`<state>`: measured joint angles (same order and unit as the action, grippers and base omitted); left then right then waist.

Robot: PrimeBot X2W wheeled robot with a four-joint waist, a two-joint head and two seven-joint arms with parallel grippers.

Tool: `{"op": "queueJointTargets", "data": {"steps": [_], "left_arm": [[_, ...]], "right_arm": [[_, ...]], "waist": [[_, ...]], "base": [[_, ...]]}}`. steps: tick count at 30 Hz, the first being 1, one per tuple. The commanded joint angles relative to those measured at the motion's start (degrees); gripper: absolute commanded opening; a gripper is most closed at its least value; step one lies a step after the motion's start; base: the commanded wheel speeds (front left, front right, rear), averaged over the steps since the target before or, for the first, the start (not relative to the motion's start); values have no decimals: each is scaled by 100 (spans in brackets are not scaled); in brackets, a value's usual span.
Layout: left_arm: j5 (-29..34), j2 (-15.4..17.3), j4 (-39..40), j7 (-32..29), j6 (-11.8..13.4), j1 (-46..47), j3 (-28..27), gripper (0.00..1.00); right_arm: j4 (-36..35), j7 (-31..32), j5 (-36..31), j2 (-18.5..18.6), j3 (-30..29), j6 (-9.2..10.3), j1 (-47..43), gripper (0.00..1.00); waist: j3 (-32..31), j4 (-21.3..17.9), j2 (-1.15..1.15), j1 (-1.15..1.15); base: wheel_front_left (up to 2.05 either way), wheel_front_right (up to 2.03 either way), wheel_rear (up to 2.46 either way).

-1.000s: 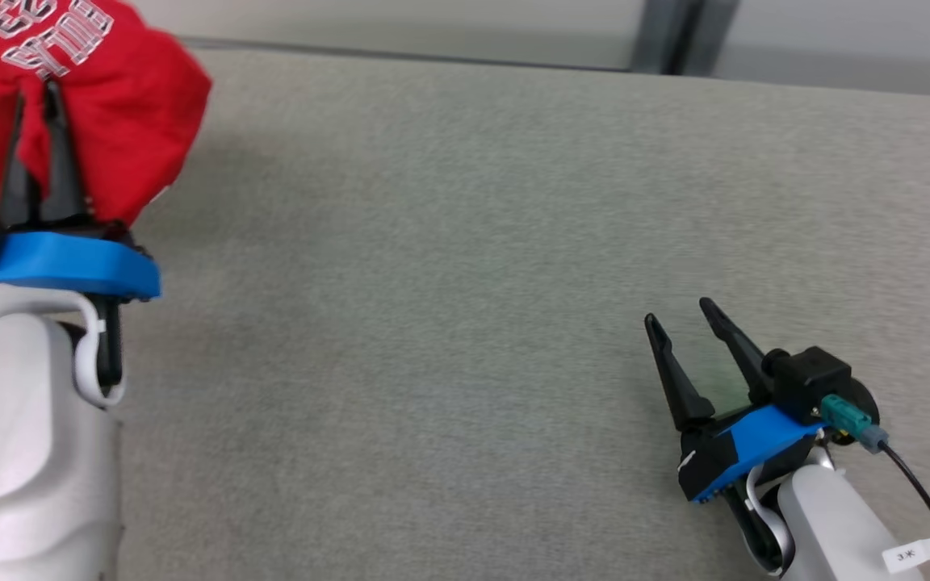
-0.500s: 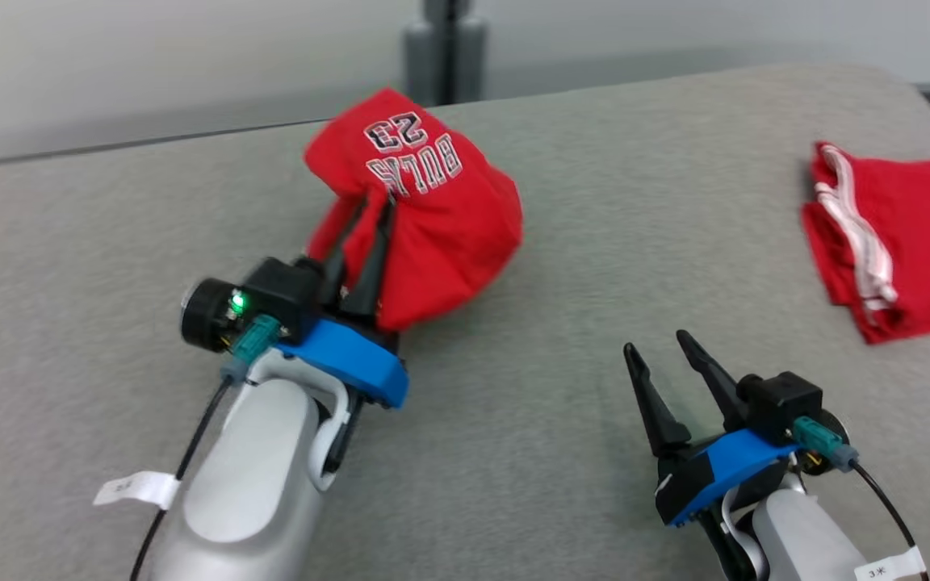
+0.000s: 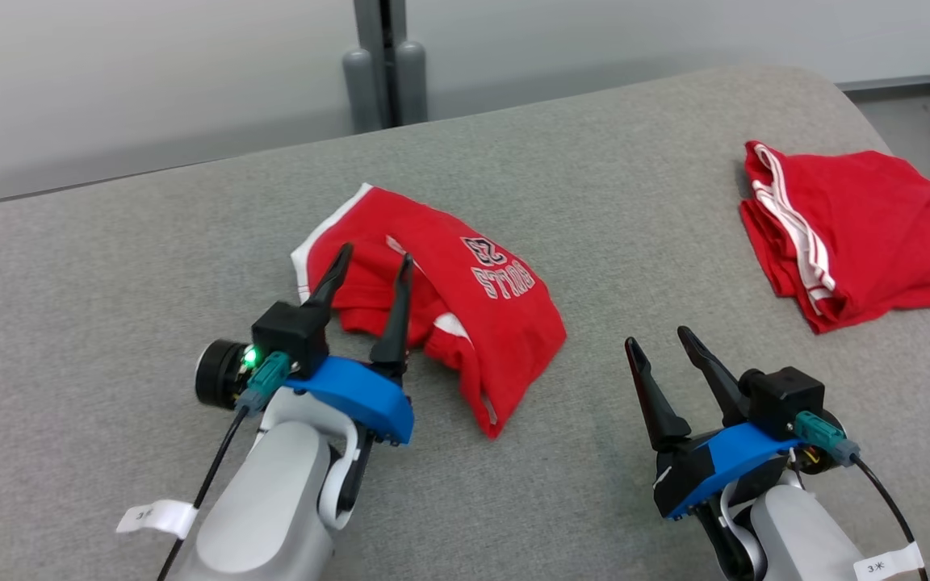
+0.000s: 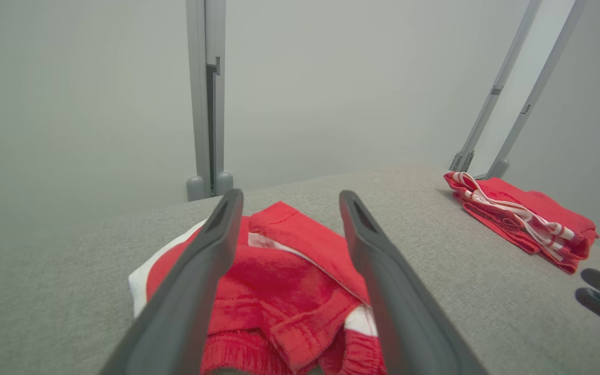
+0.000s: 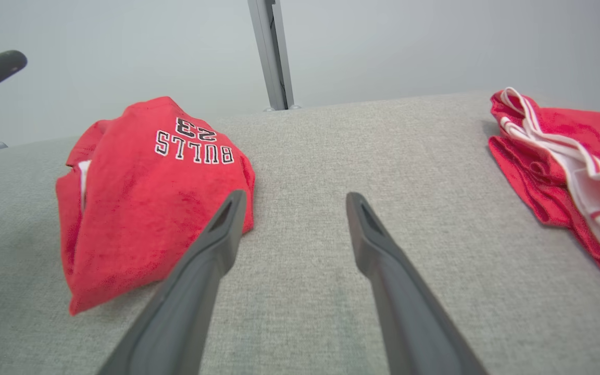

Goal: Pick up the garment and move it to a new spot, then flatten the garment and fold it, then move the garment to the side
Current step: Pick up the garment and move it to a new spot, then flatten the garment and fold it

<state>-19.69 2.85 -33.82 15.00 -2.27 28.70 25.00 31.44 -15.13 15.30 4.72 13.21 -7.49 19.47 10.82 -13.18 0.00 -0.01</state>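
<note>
The garment (image 3: 465, 315) is a pair of red shorts with white trim and "BULLS 23" lettering, lying crumpled on the grey fabric surface (image 3: 150, 266). My left gripper (image 3: 376, 252) is open at the garment's near-left edge, its fingertips over the cloth and nothing between them. In the left wrist view the garment (image 4: 279, 281) lies loose between and below the open left gripper (image 4: 289, 195). My right gripper (image 3: 658, 337) stands open to the right of the garment, apart from it. In the right wrist view the garment (image 5: 144, 198) lies left of the open right gripper (image 5: 295, 195).
A second red garment (image 3: 844, 234) with white stripes lies folded at the far right, near the surface's rounded corner. A grey post (image 3: 380, 64) stands behind the far edge. Bare grey surface stretches between the two garments and to the left.
The head camera has swung. My left gripper has opened and let go of the garment, which has dropped from a bunched lump onto the surface. The right gripper stays open.
</note>
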Motion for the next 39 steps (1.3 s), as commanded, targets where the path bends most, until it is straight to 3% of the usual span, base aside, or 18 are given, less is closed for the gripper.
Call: {"op": "queueJointTargets", "data": {"steps": [1, 11, 19, 28, 39], "left_arm": [[-11, 12, 42, 23, 54, -145, -134, 100], [480, 327, 713, 23, 395, -1484, -1400, 100], [766, 99, 1131, 19, 434, -2617, -1976, 100], [848, 9, 1184, 19, 246, -3015, -1995, 100], [652, 6, 1166, 19, 300, -2886, -1811, 100]], "right_arm": [[-19, 2, 18, -34, -42, 0, -10, 100], [25, 2, -73, -83, -243, 1, -153, 100], [88, 2, -203, -61, -415, 0, -475, 100], [189, 2, -279, -123, -413, 0, -688, 100], [201, 2, -267, -140, -342, 0, -629, 100]], "waist": [[-28, 86, 0, 1], [-327, 488, 0, 1], [-643, 857, 0, 1], [-808, 1026, 0, 1], [-769, 1032, 0, 1]], "base": [[0, 0, 0], [0, 0, 0], [0, 0, 0], [0, 0, 0], [0, 0, 0]]}}
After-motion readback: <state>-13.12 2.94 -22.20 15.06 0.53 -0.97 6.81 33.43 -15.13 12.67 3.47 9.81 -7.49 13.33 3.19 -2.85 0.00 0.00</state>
